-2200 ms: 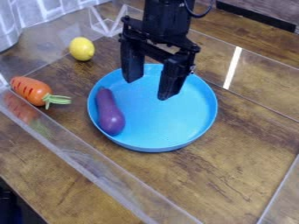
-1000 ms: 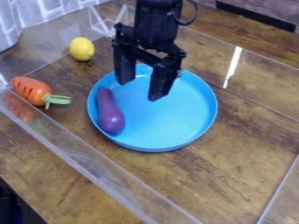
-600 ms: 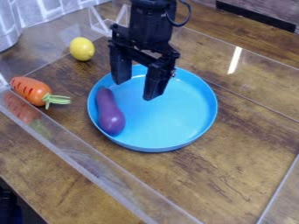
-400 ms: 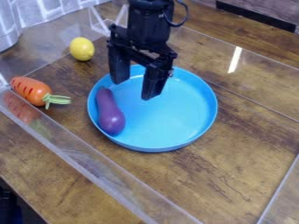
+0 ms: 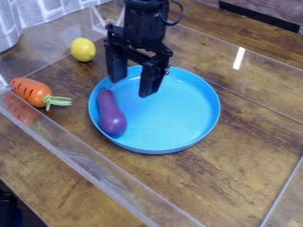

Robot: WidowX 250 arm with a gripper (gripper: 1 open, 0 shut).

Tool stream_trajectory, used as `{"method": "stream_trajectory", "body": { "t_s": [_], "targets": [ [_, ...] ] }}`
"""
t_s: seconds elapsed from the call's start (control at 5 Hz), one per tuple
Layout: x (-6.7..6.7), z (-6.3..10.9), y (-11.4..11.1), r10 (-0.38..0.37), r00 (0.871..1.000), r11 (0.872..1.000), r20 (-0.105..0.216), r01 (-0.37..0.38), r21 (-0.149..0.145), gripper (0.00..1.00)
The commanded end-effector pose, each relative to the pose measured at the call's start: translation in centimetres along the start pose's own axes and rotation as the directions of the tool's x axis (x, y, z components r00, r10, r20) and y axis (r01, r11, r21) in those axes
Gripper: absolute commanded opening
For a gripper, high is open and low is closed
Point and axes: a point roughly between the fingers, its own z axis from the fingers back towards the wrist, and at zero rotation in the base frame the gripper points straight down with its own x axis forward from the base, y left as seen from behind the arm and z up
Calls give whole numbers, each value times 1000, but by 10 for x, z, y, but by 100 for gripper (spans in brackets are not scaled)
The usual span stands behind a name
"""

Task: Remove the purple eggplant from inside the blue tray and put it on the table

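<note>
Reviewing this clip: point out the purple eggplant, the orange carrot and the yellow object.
Purple eggplant (image 5: 112, 114): camera view, middle of its body.
Orange carrot (image 5: 31, 90): camera view, orange root.
Yellow object (image 5: 83, 50): camera view, its middle.

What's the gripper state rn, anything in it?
Gripper: open, fingers spread wide with nothing between them, above the blue tray; the purple eggplant lies in the tray, not grasped.
</note>
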Motion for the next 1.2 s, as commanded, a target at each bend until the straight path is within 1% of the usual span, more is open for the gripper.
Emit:
{"method": "stream_trajectory", "body": {
  "t_s": [0.0,0.8,1.0],
  "targets": [
    [8,13,10,15,998,1000,59,-16,10,100],
    [19,4,23,19,998,1000,68,-20,15,100],
    [21,-3,26,16,998,1000,58,-17,20,100]
  ]
}}
